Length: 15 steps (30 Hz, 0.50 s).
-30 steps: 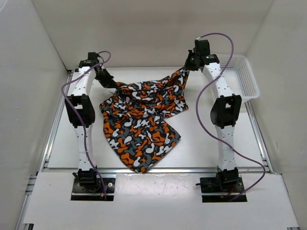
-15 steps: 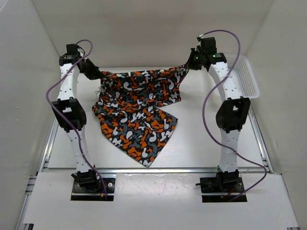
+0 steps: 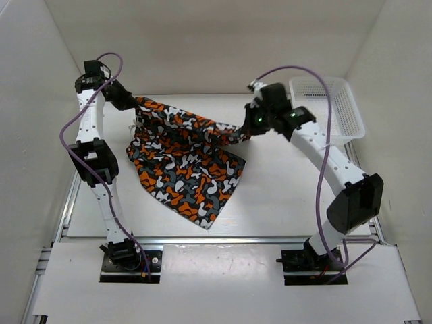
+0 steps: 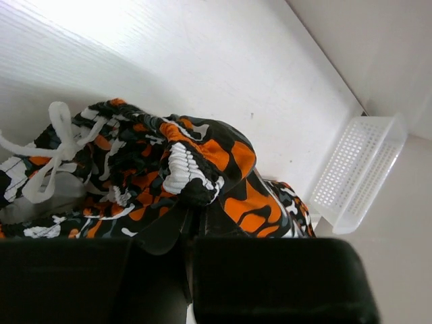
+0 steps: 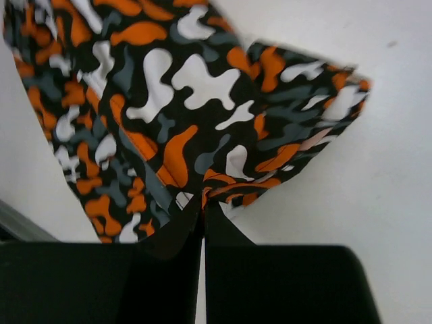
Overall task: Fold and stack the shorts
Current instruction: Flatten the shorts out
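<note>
the shorts hang stretched between the two grippers over the left and middle of the white table. their upper edge runs as a taut, sloping line from high at the far left down toward the centre, while the rest of the camouflage cloth drapes down onto the tabletop and ends in a pointed corner toward the near edge. the white drawstring dangles in loops from the bunched waist just beside the left gripper, whose jaws are clamped on a gathered wad of that waist fabric; the left wrist view shows the cloth pinched between the dark fingertips. the right gripper is likewise clenched on the shorts, its two fingers pressed together with a fold of the orange and black cloth caught between them. this looks like a corner of a leg hem, though the wrist view is too close to be sure. the left arm stands tall at the far left of the table, and the right arm leans in from the right, reaching toward the middle. the white mesh basket sits in the far right corner, well apart from the shorts and just behind the right arm's forearm.
</note>
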Each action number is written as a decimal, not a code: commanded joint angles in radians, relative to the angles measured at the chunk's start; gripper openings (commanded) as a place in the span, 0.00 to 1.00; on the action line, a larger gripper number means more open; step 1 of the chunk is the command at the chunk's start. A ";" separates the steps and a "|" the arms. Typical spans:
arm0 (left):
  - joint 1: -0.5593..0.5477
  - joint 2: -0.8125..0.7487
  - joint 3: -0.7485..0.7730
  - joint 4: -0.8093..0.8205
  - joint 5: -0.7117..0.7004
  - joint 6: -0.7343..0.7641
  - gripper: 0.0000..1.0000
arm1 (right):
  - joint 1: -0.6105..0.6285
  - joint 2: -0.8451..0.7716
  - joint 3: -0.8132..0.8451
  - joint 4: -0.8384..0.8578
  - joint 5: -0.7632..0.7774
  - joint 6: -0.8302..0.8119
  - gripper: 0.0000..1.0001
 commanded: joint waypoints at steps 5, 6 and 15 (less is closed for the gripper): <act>0.054 -0.160 -0.142 -0.028 -0.034 0.087 0.10 | 0.331 -0.124 -0.202 -0.020 0.168 -0.018 0.00; 0.063 -0.198 -0.186 -0.038 -0.056 0.106 0.10 | 0.366 -0.124 -0.234 -0.020 0.225 -0.018 0.00; 0.107 -0.457 -0.490 -0.094 -0.208 0.164 0.10 | 0.593 -0.084 -0.327 0.001 0.276 0.100 0.00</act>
